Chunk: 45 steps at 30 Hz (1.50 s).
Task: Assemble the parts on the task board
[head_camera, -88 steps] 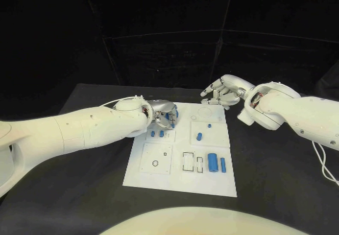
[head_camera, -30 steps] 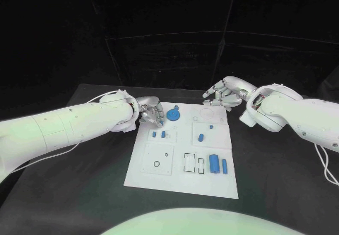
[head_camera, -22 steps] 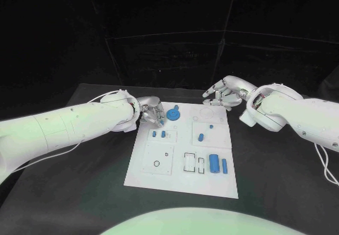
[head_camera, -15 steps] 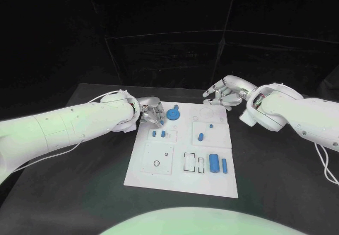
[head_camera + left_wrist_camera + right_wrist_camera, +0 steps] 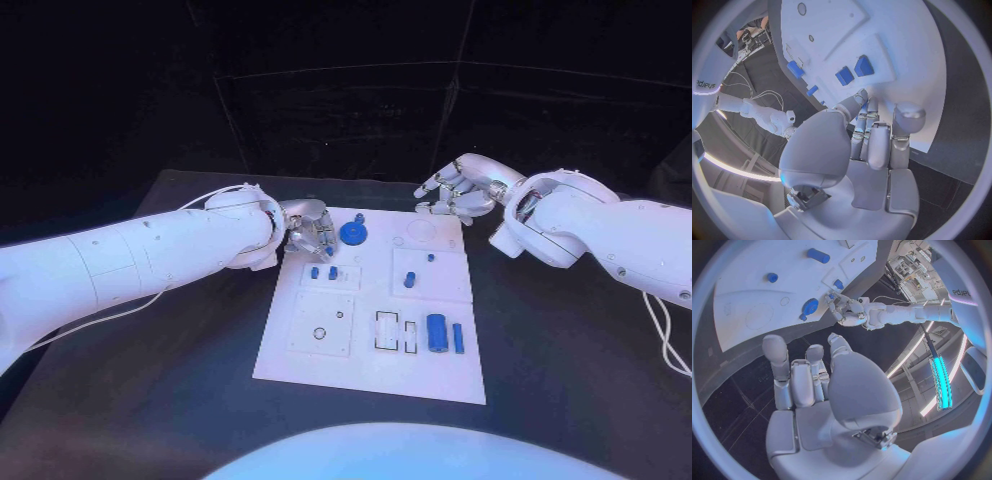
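Your black tabletop (image 5: 159, 380) sits against a dark backdrop, and the white task board (image 5: 368, 375) lies at its middle; take that board as your landmark. Blue parts dot it: a round blue knob (image 5: 356, 235) near the far left corner, two small blue blocks (image 5: 323, 272) just nearer than that, a blue peg (image 5: 410, 279) at mid-board, and a blue cylinder (image 5: 436, 327) beside a slim blue bar (image 5: 457, 337) toward the near right.

Your left hand (image 5: 312, 235) hovers at the board's far left edge, just beside the knob, fingers (image 5: 859, 102) bunched narrowly and pointing down at the board; a small blue part shows between them. Your right hand (image 5: 454, 192) hangs past the board's far right corner, off the plate, fingers (image 5: 776, 357) loosely curled and apart, holding nothing.

Against the picture from nearly three seconds ago, your left hand has drawn back off the knob toward the board's edge, and the knob now shows clear of it. Your right hand sits about where it was.
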Available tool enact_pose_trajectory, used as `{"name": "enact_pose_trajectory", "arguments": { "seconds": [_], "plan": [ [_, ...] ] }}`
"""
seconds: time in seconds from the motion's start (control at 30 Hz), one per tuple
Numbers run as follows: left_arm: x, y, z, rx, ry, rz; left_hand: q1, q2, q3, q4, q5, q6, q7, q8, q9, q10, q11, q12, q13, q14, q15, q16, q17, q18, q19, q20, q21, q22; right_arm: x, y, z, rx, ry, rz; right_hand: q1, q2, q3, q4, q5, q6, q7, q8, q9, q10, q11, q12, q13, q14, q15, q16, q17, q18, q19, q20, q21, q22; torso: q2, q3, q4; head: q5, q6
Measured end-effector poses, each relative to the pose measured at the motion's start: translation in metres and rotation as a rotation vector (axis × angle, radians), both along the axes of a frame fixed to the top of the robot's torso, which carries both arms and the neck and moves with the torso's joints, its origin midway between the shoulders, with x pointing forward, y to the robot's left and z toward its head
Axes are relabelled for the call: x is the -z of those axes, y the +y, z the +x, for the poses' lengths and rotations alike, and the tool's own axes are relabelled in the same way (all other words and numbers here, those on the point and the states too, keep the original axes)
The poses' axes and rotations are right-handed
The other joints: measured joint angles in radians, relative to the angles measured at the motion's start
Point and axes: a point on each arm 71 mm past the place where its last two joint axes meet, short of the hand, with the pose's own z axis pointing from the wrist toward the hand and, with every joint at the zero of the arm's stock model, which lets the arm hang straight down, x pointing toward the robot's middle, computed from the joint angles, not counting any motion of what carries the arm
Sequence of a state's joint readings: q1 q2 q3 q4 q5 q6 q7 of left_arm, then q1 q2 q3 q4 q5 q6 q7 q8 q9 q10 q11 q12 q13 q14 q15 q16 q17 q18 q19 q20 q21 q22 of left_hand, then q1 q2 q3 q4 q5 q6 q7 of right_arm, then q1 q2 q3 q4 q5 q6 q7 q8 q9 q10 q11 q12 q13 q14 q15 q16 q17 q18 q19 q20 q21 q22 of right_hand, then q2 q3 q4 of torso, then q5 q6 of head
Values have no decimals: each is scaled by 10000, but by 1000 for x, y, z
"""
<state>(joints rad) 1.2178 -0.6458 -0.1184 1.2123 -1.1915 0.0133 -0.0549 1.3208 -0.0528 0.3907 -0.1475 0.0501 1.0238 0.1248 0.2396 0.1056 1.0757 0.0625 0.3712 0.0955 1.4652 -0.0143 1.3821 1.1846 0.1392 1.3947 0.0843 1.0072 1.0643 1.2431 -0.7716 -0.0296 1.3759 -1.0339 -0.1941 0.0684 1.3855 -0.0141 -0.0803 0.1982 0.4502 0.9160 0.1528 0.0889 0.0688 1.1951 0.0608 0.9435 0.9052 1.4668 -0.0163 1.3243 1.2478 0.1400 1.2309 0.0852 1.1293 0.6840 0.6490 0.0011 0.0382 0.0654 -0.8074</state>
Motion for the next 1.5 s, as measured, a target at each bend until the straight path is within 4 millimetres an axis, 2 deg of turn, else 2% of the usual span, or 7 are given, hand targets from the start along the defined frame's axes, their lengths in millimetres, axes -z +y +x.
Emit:
{"name": "enact_pose_trajectory", "arguments": {
  "seconds": [0.77, 0.9, 1.0, 1.2, 1.23, 1.33, 1.5],
  "plan": [
    [0, 1, 0, -8, -2, 0, -236, -236, 83, -84, 0, -576, 250, -690, -322, -302, 228, -461, -182, 16, 60, -85, -223, 0, -49, 48, 0, 14, 0, -1, 0, 22, -2, -6, 0, 0, 0, 0, 0, 0, 0, 0, 0, -230, -6, -342, -332, 0, 0, 0, 1, -1, -76, 3, -105, -171, -8, -1, 2, -18, 0],
    [1, 3, 0, -34, -1, 10, -255, -255, 83, -83, 0, -576, 250, -690, -334, -345, 231, -461, -192, 1, 74, -99, -241, 1, -62, 62, -1, 10, 0, -1, 0, 32, -4, -8, 42, 42, 44, 44, 0, -1, -1, 0, 0, -835, 0, -1323, -1308, 0, 0, -119, -79, -1, -235, 9, -339, -507, -9, -1, 3, -22, 12],
    [0, 6, 0, -91, -8, 25, -214, -296, 111, -111, 0, -650, 283, -761, -363, -396, 252, -511, -205, 1, 74, -123, -280, 0, -78, 77, -31, -11, 0, -2, 0, 64, 4, -24, 192, 62, 113, 86, 0, -1, -1, 0, 0, -1058, -20, -1892, -1812, 0, 0, -523, -499, 158, -544, 1, -798, -1202, -9, -2, 5, -27, 21],
    [-1, 17, 0, -321, -114, -31, -164, -345, 224, -225, 0, -916, 341, -983, -404, -710, 339, -664, -263, -92, 166, -339, -631, 1, -273, 155, -476, -353, 1, -7, 1, 143, -100, -361, 1055, -35, 786, -193, -1110, 442, -30, 243, 51, -1615, -1, -3739, -3271, 0, 0, -1169, -1134, 157, -628, -17, -1280, -1855, -9, -11, 11, -57, 58],
    [-1, 20, 0, -391, -156, -107, -161, -349, 263, -263, 0, -949, 374, -994, -403, -807, 342, -713, -276, -146, 221, -457, -827, 1, -381, 167, -709, -538, 1, -8, 1, 139, -169, -530, 1165, -109, 958, -220, -1282, 588, -35, 297, 54, -1610, 1, -4199, -3675, 0, 0, -1256, -1221, 250, -628, -17, -1281, -1867, -9, -12, 11, -64, 65],
    [-3, 27, 0, -640, -253, -464, -115, -303, 392, -330, 0, -949, 374, -1038, -403, -991, 415, -801, -281, -461, 269, -932, -1582, 0, -802, 215, -1654, -1319, 2, -10, -1, 67, -350, -995, 1366, -310, 1440, -270, -1579, 898, -33, 299, 35, -1308, 39, -5273, -4670, 0, 0, -1340, -1321, 314, -623, -22, -1325, -1880, -14, -10, 8, -92, 96],
    [-11, 39, 1, -1281, -349, -2048, -115, -303, 529, -363, 0, -894, 429, -1038, -390, -1100, 524, -803, -280, -938, 329, -1608, -2600, 254, -1390, 280, -2851, -2277, 6, -11, -8, -253, -800, -2094, 1379, -646, 2103, -326, -1767, 1088, -90, 292, -1, -1032, 70, -6508, -5789, 0, 0, -1335, -1234, 314, -513, -15, -1325, -1816, -16, -2, -12, -254, 173]
  ]
}}
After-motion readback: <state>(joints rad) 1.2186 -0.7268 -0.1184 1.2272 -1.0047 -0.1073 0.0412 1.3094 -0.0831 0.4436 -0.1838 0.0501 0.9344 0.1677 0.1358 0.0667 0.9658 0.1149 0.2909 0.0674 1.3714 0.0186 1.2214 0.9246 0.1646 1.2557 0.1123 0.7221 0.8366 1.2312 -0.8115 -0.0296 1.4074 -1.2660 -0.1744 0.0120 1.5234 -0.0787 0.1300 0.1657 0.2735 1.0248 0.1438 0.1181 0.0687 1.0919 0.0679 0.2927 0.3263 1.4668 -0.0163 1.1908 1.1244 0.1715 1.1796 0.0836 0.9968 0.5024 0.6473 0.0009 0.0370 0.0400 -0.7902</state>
